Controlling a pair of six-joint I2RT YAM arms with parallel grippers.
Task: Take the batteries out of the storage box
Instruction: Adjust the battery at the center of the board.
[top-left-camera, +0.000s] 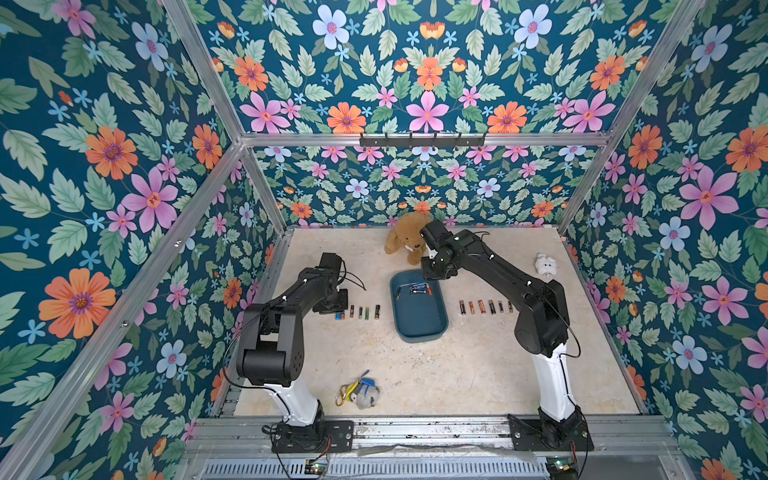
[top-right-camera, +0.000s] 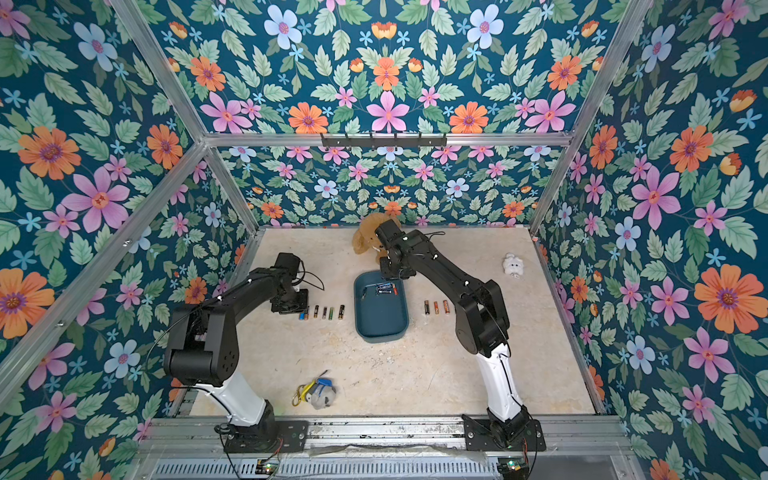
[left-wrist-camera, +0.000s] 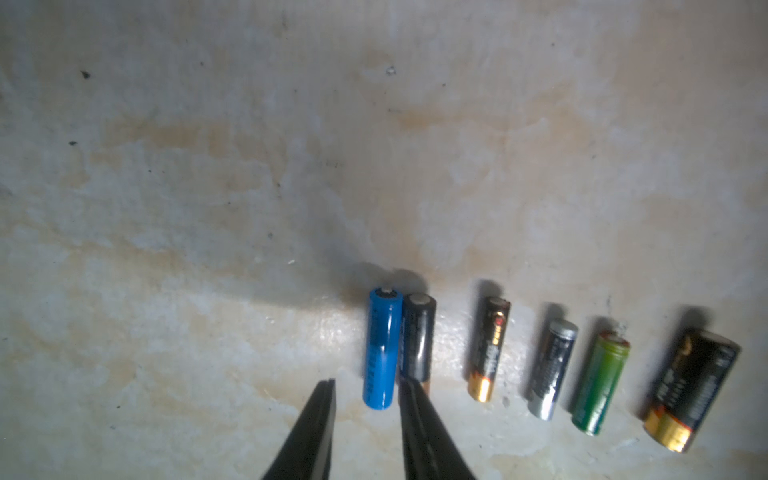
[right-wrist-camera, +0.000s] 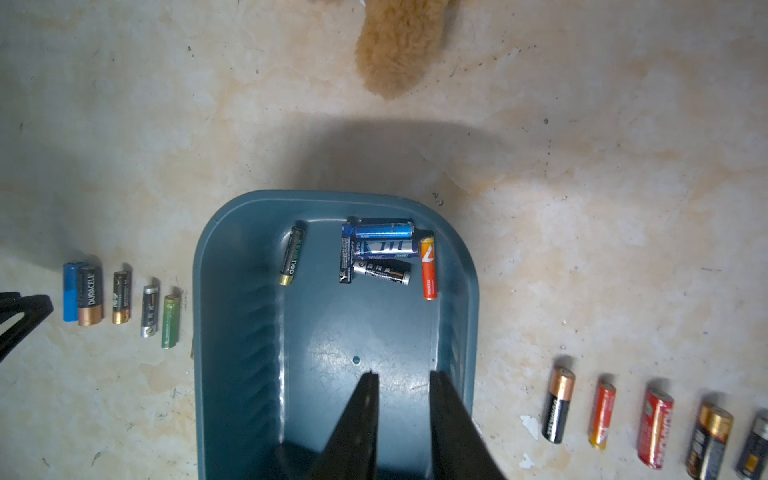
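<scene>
- State, right claw (right-wrist-camera: 403, 376) — jaws apart, empty, hanging over the storage box (right-wrist-camera: 232, 291), tips above its bare floor.
- Remaining batteries (right-wrist-camera: 386, 248) in the box: six, all ahead of those tips at the far end. Four touch in a clump (right-wrist-camera: 382, 272). An orange cell (right-wrist-camera: 428, 268) lies just beside it, near the wall. A dark cell (right-wrist-camera: 293, 255) lies alone.
- State, left claw (left-wrist-camera: 366, 384): jaws apart, set wider than the blue cell (left-wrist-camera: 382, 349), whose near end sits between the tips. It appears to grip nothing.
- Handling, judged: cells are rigid, smooth and round — apt to roll or slip from the pads. They are small and light. Take hold across mid-body, jaws square to the long axis.
- The lone dark cell offers finger room on both sides. The clump does not.
</scene>
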